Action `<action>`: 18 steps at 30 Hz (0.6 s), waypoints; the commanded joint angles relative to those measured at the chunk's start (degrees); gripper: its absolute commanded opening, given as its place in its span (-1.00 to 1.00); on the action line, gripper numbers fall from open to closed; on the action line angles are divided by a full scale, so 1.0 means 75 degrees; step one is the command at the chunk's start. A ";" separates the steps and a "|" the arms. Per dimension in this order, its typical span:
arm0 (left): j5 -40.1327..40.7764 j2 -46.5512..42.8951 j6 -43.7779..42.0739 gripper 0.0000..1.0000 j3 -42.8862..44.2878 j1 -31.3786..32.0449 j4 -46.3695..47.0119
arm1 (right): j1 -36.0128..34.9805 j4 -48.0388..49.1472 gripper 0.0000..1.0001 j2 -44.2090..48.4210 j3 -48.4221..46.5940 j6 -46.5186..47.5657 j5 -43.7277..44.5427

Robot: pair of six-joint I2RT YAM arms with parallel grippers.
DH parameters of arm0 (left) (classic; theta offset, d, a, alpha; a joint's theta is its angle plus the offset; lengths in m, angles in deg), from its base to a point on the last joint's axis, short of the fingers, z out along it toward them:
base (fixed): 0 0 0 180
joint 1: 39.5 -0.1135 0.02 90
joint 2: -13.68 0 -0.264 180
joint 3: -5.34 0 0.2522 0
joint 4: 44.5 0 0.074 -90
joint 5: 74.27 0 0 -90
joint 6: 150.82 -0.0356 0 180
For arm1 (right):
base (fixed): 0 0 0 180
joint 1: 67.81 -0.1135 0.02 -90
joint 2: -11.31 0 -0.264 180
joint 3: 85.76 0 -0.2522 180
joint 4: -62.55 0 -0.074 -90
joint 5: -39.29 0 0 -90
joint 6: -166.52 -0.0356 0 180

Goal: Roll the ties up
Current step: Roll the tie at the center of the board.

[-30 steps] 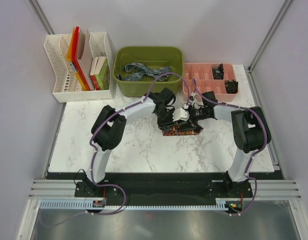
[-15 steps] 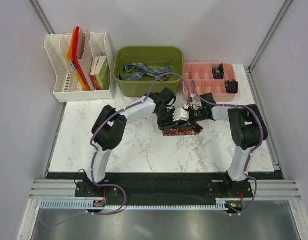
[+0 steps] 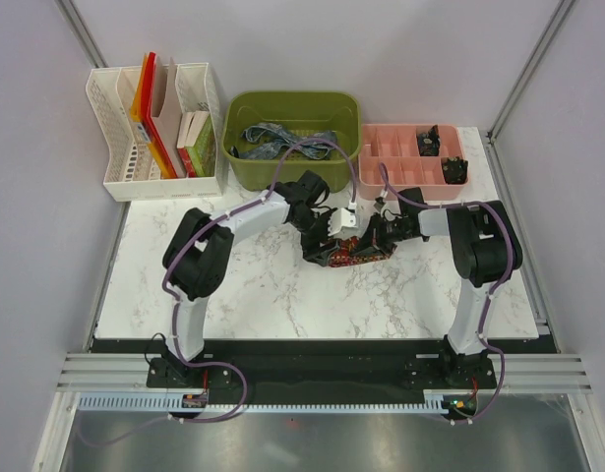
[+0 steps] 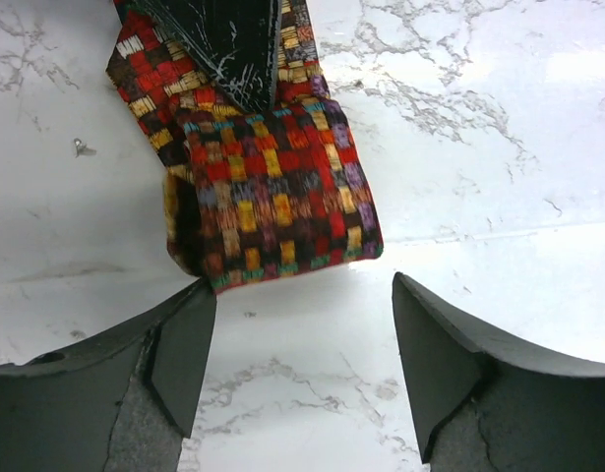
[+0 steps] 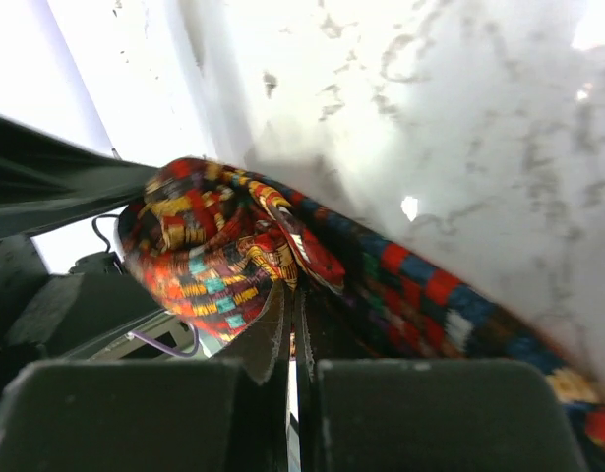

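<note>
Red tie (image 3: 346, 254), soft woven checker fabric part-rolled into a loose flat coil mid marble table (image 3: 233, 295): I have right gripper (image 5: 290, 295) pinched fully closed on its fold to anchor the roll, left gripper (image 4: 302, 295) spread wide, empty, just short of the coil.

Bright light, marble glare, blurred close-ups
</note>
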 commanded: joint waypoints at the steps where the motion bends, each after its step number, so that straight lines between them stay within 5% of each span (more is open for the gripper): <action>1: -0.0440 -0.0724 -0.0067 0.62 -0.0529 -0.0054 0.0719 | 0.0018 -0.0218 -1.00 -0.0430 -0.0034 0.0518 0.1193; 18: 0.0321 -0.1250 0.0367 0.94 -0.1936 -0.0030 0.2935 | -0.0451 -0.0043 -1.00 -0.0513 0.0142 0.0085 0.1193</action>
